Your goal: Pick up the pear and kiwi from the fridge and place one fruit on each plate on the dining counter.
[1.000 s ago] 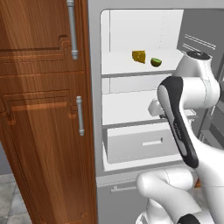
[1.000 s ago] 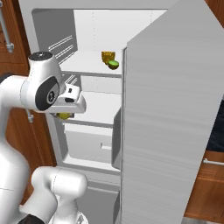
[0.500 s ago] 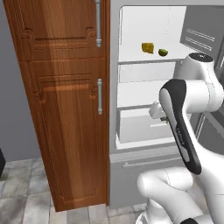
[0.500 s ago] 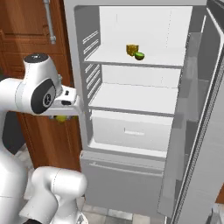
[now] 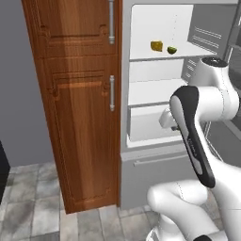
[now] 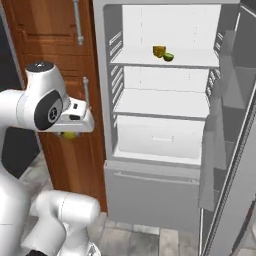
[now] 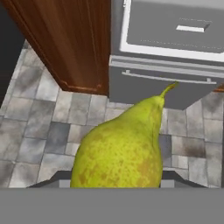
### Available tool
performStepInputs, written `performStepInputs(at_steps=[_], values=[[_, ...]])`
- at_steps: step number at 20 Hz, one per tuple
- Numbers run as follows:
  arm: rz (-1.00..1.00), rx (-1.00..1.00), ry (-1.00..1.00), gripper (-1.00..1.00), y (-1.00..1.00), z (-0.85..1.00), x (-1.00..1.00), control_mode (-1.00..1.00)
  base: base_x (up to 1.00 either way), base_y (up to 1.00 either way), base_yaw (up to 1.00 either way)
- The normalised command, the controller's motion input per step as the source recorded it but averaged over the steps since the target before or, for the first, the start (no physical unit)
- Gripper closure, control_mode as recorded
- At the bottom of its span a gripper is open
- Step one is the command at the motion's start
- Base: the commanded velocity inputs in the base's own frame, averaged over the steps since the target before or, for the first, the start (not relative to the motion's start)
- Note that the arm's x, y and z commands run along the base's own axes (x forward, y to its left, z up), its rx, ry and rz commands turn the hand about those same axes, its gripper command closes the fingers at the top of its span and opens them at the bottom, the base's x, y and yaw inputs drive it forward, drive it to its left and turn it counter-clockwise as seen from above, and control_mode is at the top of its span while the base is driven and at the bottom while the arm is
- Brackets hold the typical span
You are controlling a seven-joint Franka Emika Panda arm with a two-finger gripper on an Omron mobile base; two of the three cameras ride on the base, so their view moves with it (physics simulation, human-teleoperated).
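My gripper (image 6: 70,132) is shut on the pear (image 7: 119,148), a yellow-green speckled fruit with its stem pointing away from the hand. In the right base view the pear (image 6: 69,135) peeks out yellow under the hand, in front of the wooden cabinet. The kiwi (image 6: 169,57) lies on the top shelf of the open fridge (image 6: 159,170), beside an orange-yellow cheese wedge (image 6: 159,50). From the left base view the kiwi (image 5: 172,50) sits right of the wedge (image 5: 156,45). The plates and the dining counter are out of view.
A tall brown wooden cabinet (image 5: 80,103) stands left of the fridge. The fridge door (image 6: 227,130) hangs open at the right. A white drawer (image 6: 160,140) sits under the lower shelf. Grey tiled floor (image 7: 39,127) lies below the hand.
The whole picture has shifted: the base has moved back and left from the fridge, so more of the cabinet and floor shows. The pear stays in the gripper.
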Motion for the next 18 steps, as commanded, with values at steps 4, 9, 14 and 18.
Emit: performStepInputs(at_steps=[4, 9, 14, 18], values=[[0.0, 0.0, 0.0, 1.0, 0.0, 0.0, 0.0, 1.0, -0.37, 0.22, -0.55], [0.0, 0.0, 0.0, 1.0, 0.0, 0.0, 0.0, 1.0, -0.01, 0.45, -0.74], [0.0, 0.0, 0.0, 1.0, 0.0, 0.0, 0.0, 1.0, -0.22, 0.33, -0.79], [0.0, 0.0, 0.0, 1.0, 0.0, 0.0, 0.0, 1.0, -0.53, 0.18, -0.77]])
